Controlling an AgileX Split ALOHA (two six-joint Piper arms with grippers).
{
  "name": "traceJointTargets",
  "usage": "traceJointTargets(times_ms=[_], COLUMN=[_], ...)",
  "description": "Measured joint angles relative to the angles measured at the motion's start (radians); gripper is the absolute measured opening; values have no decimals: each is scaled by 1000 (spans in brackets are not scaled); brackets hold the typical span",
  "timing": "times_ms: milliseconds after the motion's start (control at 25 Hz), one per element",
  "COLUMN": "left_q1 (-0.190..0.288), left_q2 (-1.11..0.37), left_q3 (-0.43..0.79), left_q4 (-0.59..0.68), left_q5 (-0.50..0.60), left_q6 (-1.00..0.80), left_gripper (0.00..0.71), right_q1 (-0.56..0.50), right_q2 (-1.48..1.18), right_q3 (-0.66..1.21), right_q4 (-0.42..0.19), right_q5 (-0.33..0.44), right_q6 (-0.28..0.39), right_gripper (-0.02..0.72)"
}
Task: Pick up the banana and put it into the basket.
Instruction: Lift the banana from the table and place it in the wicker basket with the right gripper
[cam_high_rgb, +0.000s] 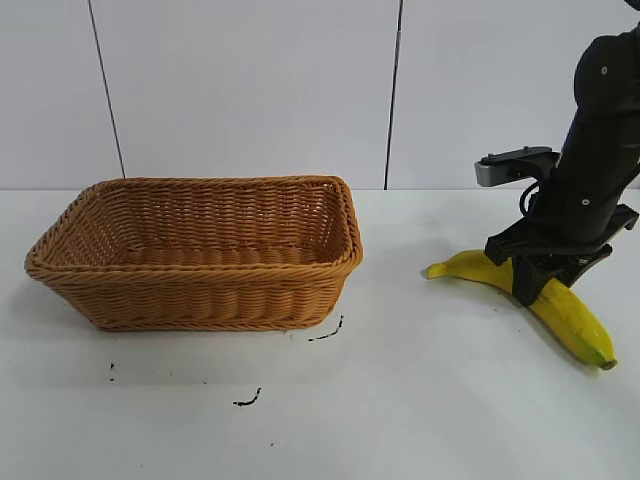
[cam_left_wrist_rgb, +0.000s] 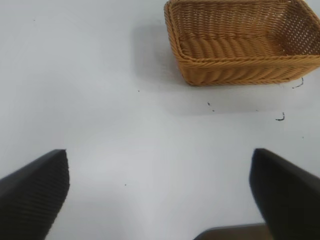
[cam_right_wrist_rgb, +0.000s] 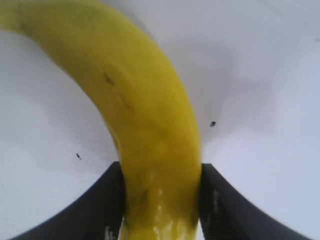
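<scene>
right gripper (cam_high_rgb: 537, 290) – fingers pinching the banana (cam_high_rgb: 570, 315) at mid-length | banana well right of the basket (cam_high_rgb: 200, 255), low over the table | left gripper (cam_left_wrist_rgb: 160, 200) spread, idle | grasp made – carry and drop remain

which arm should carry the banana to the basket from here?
Right. The right gripper has its fingers pressed on both sides of the banana. The left gripper is open over bare table, holding nothing. The basket sits empty.
</scene>
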Motion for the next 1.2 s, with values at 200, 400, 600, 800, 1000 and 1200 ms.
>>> traceJointTargets(times_ms=[200,400,600,800,1000,1200], left_q1=[0,0,0,0,0,0], left_q2=[0,0,0,0,0,0], left_q3=[0,0,0,0,0,0], left_q4=[0,0,0,0,0,0], left_q5=[0,0,0,0,0,0], left_q6=[0,0,0,0,0,0], left_gripper=[695,695,695,695,695,695], right_q1=[7,40,104,174,275,407], right_q2=[-82,-96,-57,32,120,167], right_q3=[-132,-266,-427,-616,-773,-799], right_q4=[0,11,13,12,12,12], right_q5=[190,284,320,373,367,259], right_q6=[0,-5,-19,-40,-146,-283], right_gripper=[319,319,319,319,319,319])
